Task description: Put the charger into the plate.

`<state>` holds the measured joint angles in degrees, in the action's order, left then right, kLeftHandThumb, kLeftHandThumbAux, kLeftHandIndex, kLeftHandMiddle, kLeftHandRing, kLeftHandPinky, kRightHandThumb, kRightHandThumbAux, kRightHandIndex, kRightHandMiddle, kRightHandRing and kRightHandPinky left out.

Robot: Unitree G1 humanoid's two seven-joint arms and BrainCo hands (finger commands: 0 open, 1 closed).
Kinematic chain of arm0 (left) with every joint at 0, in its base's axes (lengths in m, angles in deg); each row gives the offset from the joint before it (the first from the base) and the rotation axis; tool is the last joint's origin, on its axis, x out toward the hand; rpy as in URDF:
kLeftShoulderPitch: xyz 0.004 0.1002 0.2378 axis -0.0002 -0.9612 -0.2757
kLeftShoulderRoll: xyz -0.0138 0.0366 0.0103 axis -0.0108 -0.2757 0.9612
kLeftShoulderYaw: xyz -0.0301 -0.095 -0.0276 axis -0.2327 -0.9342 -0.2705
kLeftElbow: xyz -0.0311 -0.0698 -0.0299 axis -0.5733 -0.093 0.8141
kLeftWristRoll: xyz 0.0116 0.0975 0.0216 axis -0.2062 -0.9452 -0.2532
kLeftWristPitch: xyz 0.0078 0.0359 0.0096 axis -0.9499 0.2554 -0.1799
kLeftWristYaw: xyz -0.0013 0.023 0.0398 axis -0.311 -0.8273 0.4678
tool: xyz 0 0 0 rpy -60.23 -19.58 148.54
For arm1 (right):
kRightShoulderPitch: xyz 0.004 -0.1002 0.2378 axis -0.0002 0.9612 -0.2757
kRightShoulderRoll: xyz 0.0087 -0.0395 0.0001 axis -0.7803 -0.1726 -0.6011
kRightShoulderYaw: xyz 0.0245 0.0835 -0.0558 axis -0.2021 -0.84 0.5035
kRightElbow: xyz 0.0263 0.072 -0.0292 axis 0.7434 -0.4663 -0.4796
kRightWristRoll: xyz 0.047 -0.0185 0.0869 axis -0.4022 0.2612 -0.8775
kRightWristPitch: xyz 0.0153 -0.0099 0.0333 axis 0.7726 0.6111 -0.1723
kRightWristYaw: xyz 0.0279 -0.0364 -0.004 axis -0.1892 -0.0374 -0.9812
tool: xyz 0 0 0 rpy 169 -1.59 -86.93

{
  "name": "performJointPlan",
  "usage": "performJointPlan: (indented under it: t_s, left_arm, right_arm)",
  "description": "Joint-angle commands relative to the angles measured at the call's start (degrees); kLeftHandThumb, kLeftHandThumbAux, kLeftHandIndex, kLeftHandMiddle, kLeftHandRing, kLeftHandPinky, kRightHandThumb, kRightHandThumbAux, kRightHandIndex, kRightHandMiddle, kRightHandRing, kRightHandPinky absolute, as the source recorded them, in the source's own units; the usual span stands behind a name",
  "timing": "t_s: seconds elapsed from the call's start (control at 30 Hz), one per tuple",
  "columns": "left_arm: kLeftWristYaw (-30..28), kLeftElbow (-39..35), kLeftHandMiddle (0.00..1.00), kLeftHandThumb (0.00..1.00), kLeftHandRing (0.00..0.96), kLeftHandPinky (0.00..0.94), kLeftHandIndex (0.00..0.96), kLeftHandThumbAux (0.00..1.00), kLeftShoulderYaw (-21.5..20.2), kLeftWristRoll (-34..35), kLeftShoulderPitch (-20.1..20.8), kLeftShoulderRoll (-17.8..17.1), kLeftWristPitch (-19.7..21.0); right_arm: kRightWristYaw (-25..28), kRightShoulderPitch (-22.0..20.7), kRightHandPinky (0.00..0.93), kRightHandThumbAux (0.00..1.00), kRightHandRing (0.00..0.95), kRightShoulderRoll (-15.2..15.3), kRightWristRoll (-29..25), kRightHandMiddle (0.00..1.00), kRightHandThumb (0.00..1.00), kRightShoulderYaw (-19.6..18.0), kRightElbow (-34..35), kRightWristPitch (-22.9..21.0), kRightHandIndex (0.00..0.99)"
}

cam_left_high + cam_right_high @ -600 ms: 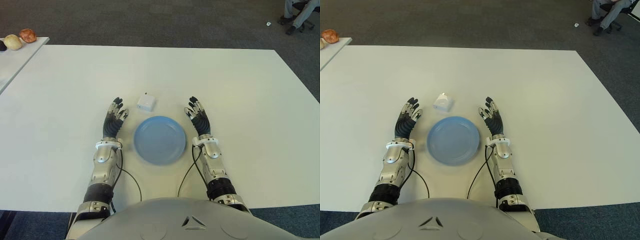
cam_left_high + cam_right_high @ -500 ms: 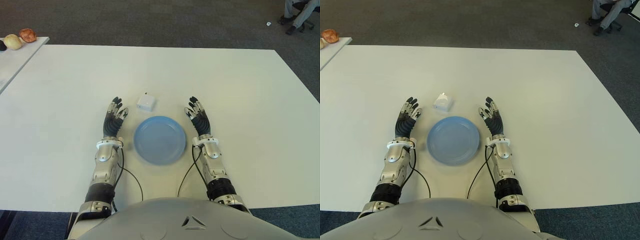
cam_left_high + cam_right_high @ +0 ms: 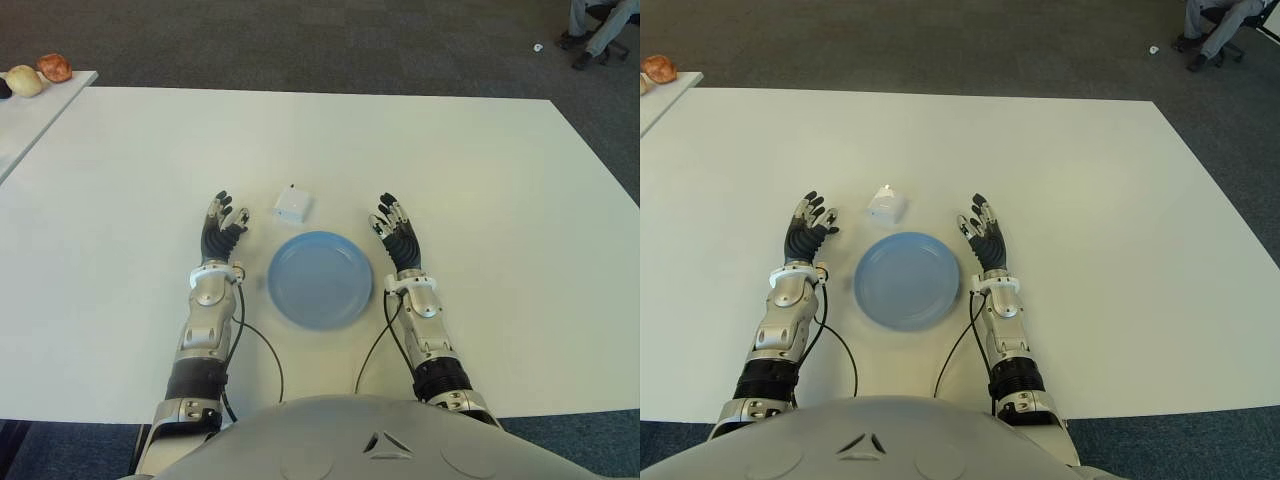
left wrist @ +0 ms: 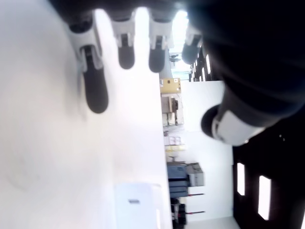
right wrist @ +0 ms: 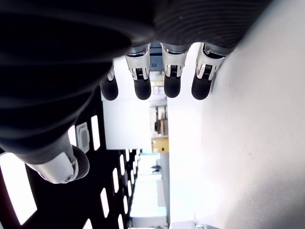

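Observation:
A small white charger (image 3: 292, 205) lies on the white table (image 3: 480, 180), just beyond the rim of an empty blue plate (image 3: 320, 280) on its far left side. My left hand (image 3: 220, 225) is lifted at the plate's left, fingers spread, holding nothing, a short way left of the charger. The left wrist view shows the charger (image 4: 139, 205) ahead of its open fingers (image 4: 95, 90). My right hand (image 3: 395, 230) stays open beside the plate's right edge.
A second table at the far left corner carries a few rounded food items (image 3: 40, 75). A seated person's legs (image 3: 595, 25) show at the top right, across dark carpet. The white table spreads wide around both hands.
My left hand has moved slightly forward and left. The right hand, plate and charger have not moved.

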<state>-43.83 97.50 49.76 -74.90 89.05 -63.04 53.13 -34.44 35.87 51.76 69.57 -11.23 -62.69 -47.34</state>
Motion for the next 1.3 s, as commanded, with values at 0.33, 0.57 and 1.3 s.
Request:
performJointPlan:
  t_s: [0.33,0.57,1.3]
  left_arm:
    - [-0.11,1.28,0.072,0.343,0.063,0.097,0.062,0.501,2.26,-6.29,6.4,-4.33,7.96]
    - [-1.4,2.05,0.069,0.264,0.057,0.078,0.053,0.506,3.03,-6.06,7.43,-5.3,8.83]
    - [-2.24,5.21,0.004,0.127,0.002,0.034,0.001,0.428,18.56,-22.32,17.43,-10.69,15.48]
  right_arm:
    - [-0.46,2.11,0.05,0.58,0.044,-0.8,-0.05,0.066,0.023,0.59,-2.67,-1.73,0.053]
    - [-0.72,2.11,0.038,0.58,0.036,-0.79,0.05,0.059,0.022,0.61,-2.76,-1.67,0.055]
    - [0.37,1.77,0.03,0.576,0.029,-0.52,-0.65,0.053,0.031,0.55,-3.59,-0.31,0.056]
